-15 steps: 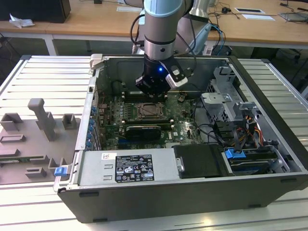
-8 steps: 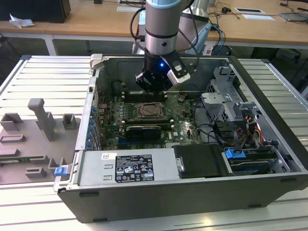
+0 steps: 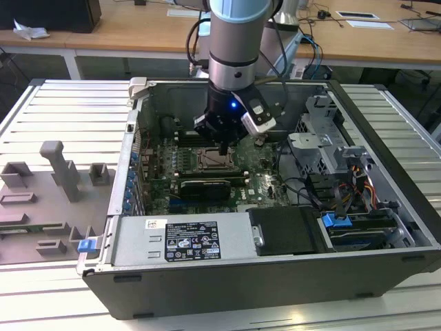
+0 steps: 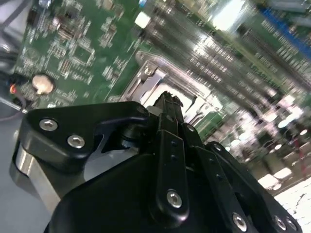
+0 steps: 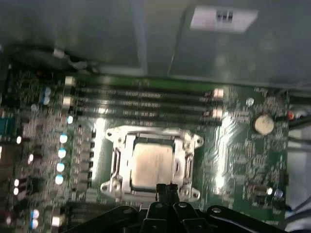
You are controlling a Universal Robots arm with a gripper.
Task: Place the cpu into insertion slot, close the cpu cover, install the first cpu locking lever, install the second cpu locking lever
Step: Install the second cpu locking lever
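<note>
The cpu, a dull beige square, lies flat in the insertion slot on the green board. The silvery cpu cover lies down around it, and the chip shows through its window. My gripper is shut with nothing between its fingers, its tips close over the socket's edge. In the exterior view the gripper hangs just above the insertion slot inside the open case. In the second wrist view the black fingers point at the socket's metal rim.
Long memory slots run beside the socket, and a coin battery sits further off. A long black card, a power supply, drive bays and cables crowd the case. Grey fixtures stand at the exterior view's left.
</note>
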